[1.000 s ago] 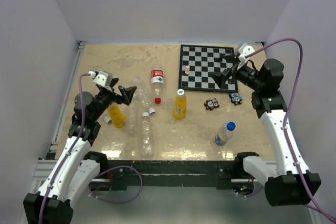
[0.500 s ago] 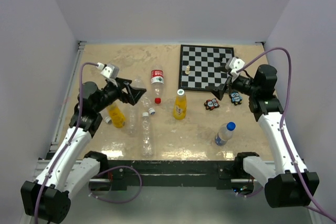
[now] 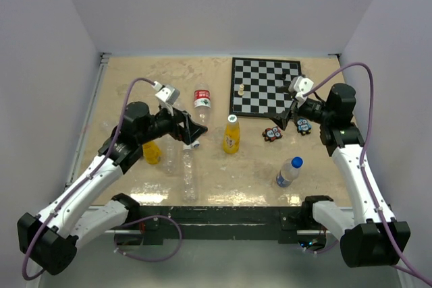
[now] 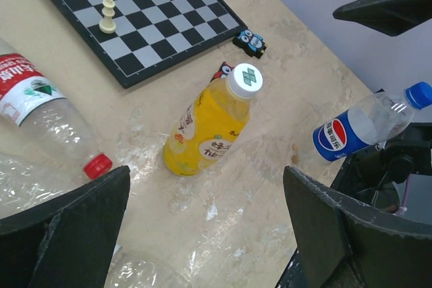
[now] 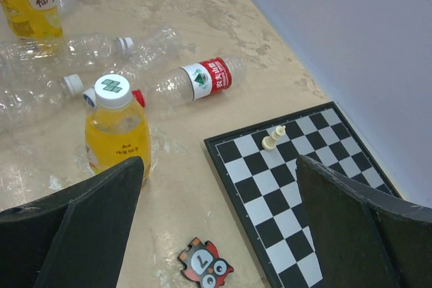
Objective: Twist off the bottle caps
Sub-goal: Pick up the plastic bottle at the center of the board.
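Note:
An orange-yellow bottle (image 3: 231, 138) stands upright mid-table with its white cap (image 3: 233, 119) on; it also shows in the left wrist view (image 4: 206, 133) with its cap (image 4: 244, 79), and in the right wrist view (image 5: 116, 136) with its cap (image 5: 112, 90). A second orange-yellow bottle (image 3: 150, 152) is by the left arm. A clear blue-labelled bottle (image 3: 287, 173) with a blue cap (image 3: 296, 162) stands at the front right. My left gripper (image 3: 197, 128) is open and empty, left of the middle bottle. My right gripper (image 3: 288, 117) is open and empty, over the chessboard's near edge.
Clear unlabelled bottles (image 3: 186, 166) lie beside the left arm, with a loose cap (image 3: 194, 144) next to them. A red-labelled bottle (image 3: 202, 100) lies behind. A chessboard (image 3: 264, 89) with a white piece (image 3: 240, 88) is at the back right, with two owl tokens (image 3: 273, 134) in front.
My left arm has swung right and forward, bringing its open gripper near the middle orange-yellow bottle. My right gripper has come down and left toward the chessboard's near edge.

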Controlling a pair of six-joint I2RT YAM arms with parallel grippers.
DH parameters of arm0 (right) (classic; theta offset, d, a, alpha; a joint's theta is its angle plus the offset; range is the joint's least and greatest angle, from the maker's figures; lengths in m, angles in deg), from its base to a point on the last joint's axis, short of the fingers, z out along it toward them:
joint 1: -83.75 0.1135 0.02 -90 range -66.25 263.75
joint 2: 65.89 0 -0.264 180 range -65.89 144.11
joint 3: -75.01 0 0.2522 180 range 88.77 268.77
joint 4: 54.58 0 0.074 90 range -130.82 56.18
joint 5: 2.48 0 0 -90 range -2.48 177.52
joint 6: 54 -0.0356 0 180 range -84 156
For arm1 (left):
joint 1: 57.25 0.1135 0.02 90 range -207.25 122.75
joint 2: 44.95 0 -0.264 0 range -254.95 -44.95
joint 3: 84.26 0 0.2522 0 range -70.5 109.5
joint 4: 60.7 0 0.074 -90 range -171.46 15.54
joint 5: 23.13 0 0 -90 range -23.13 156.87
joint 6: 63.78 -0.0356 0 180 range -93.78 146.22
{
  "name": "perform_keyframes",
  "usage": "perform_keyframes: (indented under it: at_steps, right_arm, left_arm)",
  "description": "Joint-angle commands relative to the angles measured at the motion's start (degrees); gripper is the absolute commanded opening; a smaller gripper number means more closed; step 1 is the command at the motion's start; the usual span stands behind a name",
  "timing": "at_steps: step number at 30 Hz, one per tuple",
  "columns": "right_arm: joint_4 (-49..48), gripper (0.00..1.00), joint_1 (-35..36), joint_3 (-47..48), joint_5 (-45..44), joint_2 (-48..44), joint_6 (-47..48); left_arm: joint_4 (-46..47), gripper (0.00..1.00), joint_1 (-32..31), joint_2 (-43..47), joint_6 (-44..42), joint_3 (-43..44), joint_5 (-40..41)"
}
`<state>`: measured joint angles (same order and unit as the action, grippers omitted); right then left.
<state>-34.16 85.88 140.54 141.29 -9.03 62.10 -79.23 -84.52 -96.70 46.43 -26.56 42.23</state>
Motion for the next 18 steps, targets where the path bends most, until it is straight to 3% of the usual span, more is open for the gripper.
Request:
perform_keyframes:
  at_steps: [1,9,18]
  right_arm:
    - [0.4,0.98,-0.3,-0.4,1.8,-0.8,1.4]
    - [1.1,0.98,-0.3,-0.3,2.9,-1.0,2.2]
    - [1.9,0.98,-0.4,0.0,2.6,-1.1,2.7]
  left_arm:
    - [-2.5,1.00,-4.6,-3.0,-0.3,5.2,5.0]
    - [-8.1,1.00,-14.5,-14.2,-3.2,15.5,14.6]
    - [-12.8,0.98,-17.6,-24.4,-4.8,24.7,18.6]
